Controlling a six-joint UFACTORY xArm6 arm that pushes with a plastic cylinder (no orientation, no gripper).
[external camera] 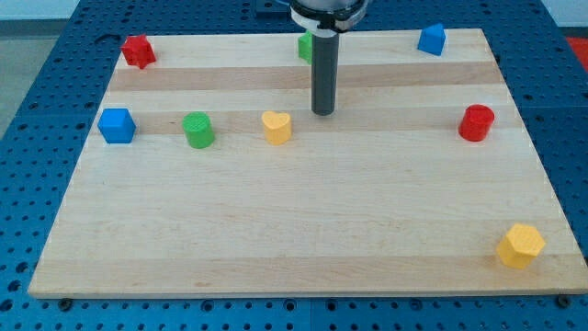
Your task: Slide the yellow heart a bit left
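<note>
The yellow heart lies on the wooden board, left of the middle, in the upper half. My tip stands on the board just right of the heart and slightly toward the view's top, a small gap apart. A green cylinder sits to the heart's left, and a blue cube lies further left in the same row.
A red block sits at the top left corner. A green block is partly hidden behind the rod at the top. A blue block is at top right, a red cylinder at right, a yellow hexagonal block at bottom right.
</note>
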